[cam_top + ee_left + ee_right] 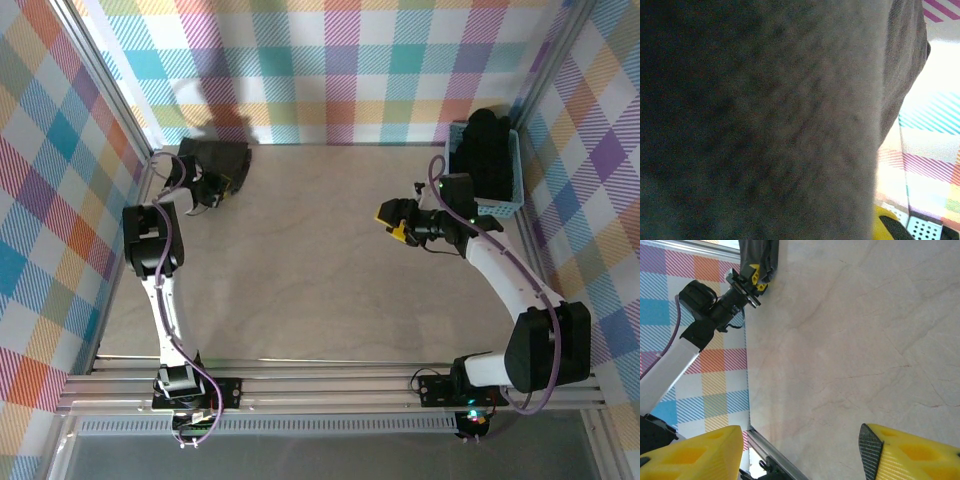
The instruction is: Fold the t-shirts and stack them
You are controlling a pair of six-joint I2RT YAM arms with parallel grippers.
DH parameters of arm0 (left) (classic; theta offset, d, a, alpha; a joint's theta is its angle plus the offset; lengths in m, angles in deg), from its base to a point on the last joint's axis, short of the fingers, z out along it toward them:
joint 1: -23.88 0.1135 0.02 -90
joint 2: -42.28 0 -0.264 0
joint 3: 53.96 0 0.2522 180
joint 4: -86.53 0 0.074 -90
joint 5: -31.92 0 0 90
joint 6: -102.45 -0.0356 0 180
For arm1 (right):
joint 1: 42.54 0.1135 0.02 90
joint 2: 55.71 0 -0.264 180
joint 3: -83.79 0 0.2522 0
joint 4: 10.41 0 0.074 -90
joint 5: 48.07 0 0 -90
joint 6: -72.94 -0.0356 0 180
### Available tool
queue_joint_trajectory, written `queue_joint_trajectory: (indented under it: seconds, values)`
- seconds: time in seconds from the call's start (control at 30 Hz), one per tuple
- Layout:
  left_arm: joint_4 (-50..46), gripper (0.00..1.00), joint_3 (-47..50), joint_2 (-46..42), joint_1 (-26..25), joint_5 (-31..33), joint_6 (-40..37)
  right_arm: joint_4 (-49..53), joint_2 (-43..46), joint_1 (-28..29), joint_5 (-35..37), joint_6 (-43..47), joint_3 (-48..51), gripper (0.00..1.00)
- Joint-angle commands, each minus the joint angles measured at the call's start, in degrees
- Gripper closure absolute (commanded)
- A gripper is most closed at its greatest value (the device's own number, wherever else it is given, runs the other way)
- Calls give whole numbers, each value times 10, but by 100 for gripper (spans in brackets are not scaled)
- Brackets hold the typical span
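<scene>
Left pincer (pixel 757 279) tight on black t-shirt (pixel 760 252) (grip clearest from right wrist); right pincer (pixel 393 222) wide.

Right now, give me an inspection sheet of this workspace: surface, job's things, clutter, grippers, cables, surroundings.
Surface: pale table top, smooth, no stains seen.
Job's things: one black t-shirt folded in the far left corner; more black t-shirts piled in the basket.
Clutter: light blue lattice basket at the far right edge.
Grippers: left gripper shut on the folded black t-shirt; right gripper open over bare table, nothing between its fingers.
Cables: purple cable running along the left arm, another along the right arm; neither lies on the table.
Surroundings: plaid walls on three sides; aluminium frame rail at the near edge.
</scene>
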Motion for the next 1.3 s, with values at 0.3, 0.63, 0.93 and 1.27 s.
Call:
queue_joint_trajectory:
  seconds: [0.3,0.63,0.93,1.27]
  values:
    - [23,100,25,-9,-12,-5,40,-110,30,-3,-20,-21,4,36]
    - [-26,0,118,-173,-23,40,3,-35,52,-5,31,6,-30,2]
    - [-274,0,263,-510,-69,270,-98,58,99,-9,147,20,-83,0]
    - [-200,0,554,-790,-127,595,-333,15,192,-17,566,220,150,0]
